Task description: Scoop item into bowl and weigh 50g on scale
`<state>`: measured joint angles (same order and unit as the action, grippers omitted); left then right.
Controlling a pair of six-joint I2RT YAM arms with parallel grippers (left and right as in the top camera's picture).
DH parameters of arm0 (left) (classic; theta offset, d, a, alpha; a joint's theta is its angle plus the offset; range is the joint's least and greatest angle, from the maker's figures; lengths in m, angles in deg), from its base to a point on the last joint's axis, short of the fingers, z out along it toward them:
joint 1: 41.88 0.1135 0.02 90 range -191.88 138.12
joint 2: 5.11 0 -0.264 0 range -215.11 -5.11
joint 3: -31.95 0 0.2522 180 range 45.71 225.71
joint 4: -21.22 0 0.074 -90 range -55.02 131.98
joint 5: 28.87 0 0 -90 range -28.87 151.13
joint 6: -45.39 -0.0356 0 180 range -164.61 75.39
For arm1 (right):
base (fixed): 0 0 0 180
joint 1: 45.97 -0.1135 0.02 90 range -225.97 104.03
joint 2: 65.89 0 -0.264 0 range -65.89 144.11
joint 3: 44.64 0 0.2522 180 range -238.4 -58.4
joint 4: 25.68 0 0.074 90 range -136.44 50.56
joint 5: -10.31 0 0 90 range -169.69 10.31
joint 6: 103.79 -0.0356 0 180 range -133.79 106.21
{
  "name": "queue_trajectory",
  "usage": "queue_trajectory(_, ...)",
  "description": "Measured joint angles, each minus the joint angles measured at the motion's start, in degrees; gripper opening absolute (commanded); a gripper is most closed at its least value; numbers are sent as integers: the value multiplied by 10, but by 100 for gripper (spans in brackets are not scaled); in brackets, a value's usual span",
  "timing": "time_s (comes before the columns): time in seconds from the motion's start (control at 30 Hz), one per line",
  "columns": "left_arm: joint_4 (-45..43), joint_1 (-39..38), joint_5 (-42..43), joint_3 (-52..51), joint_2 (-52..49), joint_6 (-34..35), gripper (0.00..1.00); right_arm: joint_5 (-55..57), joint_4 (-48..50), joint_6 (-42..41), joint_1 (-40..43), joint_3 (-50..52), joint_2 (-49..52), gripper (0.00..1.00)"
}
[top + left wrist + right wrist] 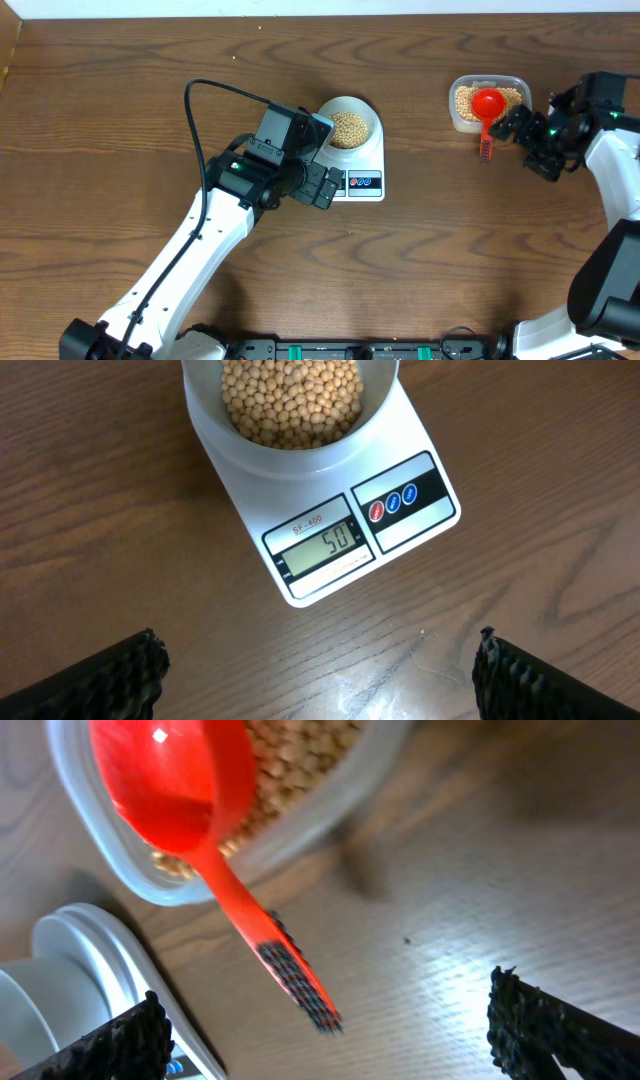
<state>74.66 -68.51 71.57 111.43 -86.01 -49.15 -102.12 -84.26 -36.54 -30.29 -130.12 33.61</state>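
The pale bowl (pixel 345 101) stands on the white scale (pixel 372 166), holding tan beans (pixel 348 129). In the left wrist view the bowl (pixel 207 422) of beans (pixel 290 400) sits at the top, and the scale (pixel 412 430) has a display (pixel 326 542) that reads 50. My left gripper (pixel 322 186) (pixel 318 665) hangs open just in front of the scale, holding nothing. A red scoop (pixel 488 104) (pixel 180 780) lies with its cup in the clear tub (pixel 457 117), its handle sticking out over the table. My right gripper (pixel 531 144) (pixel 328 1038) is open just to the right of the handle, not gripping it.
The clear tub (pixel 325 808) at the back right holds more beans (pixel 292 758). A black cable (pixel 192 120) loops over the table to the left of the left arm. The scale's edge (pixel 100 955) shows at the lower left of the right wrist view.
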Motion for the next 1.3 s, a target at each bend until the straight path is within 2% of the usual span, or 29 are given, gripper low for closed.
queue_trajectory(0.23,0,0,0,0,0,0,100,16,-6,16,11,0,0,99)
queue_trajectory(0.4,0,0,0,0,0,0,100,-17,-10,65,11,0,-24,99)
queue_trajectory(0.67,0,0,0,0,0,0,100,-75,-110,157,-6,-4,-219,99)
queue_trajectory(0.9,1,0,0,0,0,0,100,-86,-231,176,-9,-9,-403,99)
queue_trajectory(1.3,1,0,0,0,0,0,100,-13,-320,202,-9,-10,-616,99)
